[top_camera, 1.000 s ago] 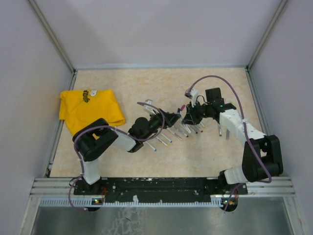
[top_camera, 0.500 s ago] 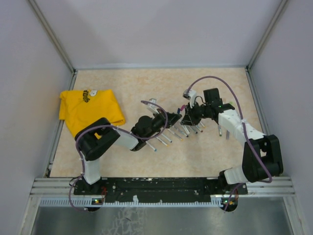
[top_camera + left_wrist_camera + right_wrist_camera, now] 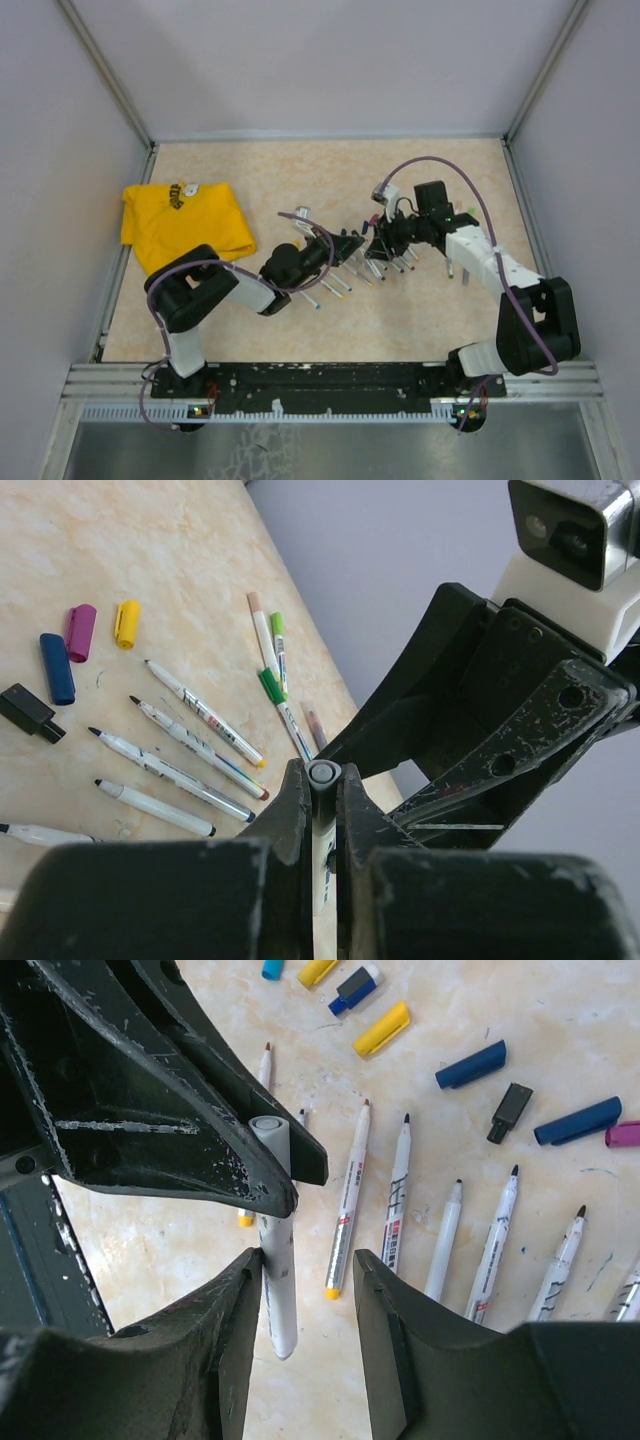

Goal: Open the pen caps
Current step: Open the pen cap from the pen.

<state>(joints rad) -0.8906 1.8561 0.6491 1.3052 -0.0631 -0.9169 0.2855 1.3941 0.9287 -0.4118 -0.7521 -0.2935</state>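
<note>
Pinching one pen [image 3: 322,776], left fingers [image 3: 295,812] (several caps [image 3: 79,632] loose).

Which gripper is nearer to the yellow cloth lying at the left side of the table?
Left. The left gripper is to the right of the yellow cloth, apart from it. The right gripper faces the left one from just beyond, farther right.

Print on pen barrels [image 3: 343,1222] and yellow cloth [image 3: 185,225] — nothing legible

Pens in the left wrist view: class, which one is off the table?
The white pen clamped in the left gripper, its grey end showing; the other pens lie flat on the table.
</note>
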